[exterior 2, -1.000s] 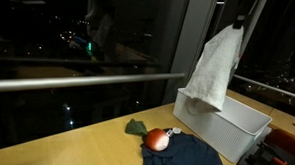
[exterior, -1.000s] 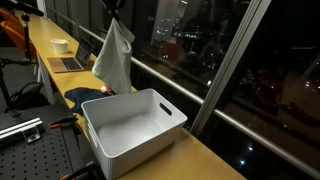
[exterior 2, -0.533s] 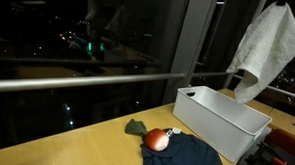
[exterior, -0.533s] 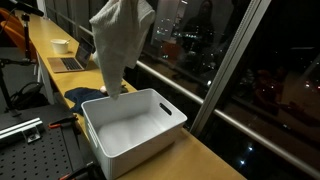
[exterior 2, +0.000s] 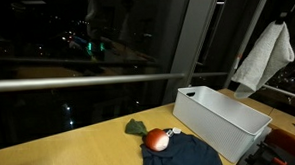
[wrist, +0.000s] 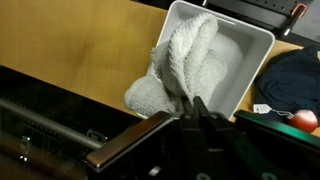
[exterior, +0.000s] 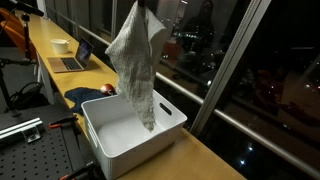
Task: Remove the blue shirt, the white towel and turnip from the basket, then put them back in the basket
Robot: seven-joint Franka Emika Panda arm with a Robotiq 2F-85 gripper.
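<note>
Gripper (wrist: 191, 103): closed on the white towel (wrist: 183, 58), pinching its top edge; I hold it high, at the top of an exterior view (exterior: 141, 6).

White towel: hangs straight down from the gripper, directly over the basket (exterior: 141, 150). Its lower end appears to hang above the rim.

Step in hand – I judge this the return phase, towel first. Next I should lower over the basket's middle until the cloth piles inside, then open.

Blue shirt (exterior 2: 187, 154) and turnip (exterior 2: 156, 140): on the counter (exterior 2: 61, 156) beside the basket, lower centre of that view – the turnip rests at the shirt's edge, both yet to go back.
</note>
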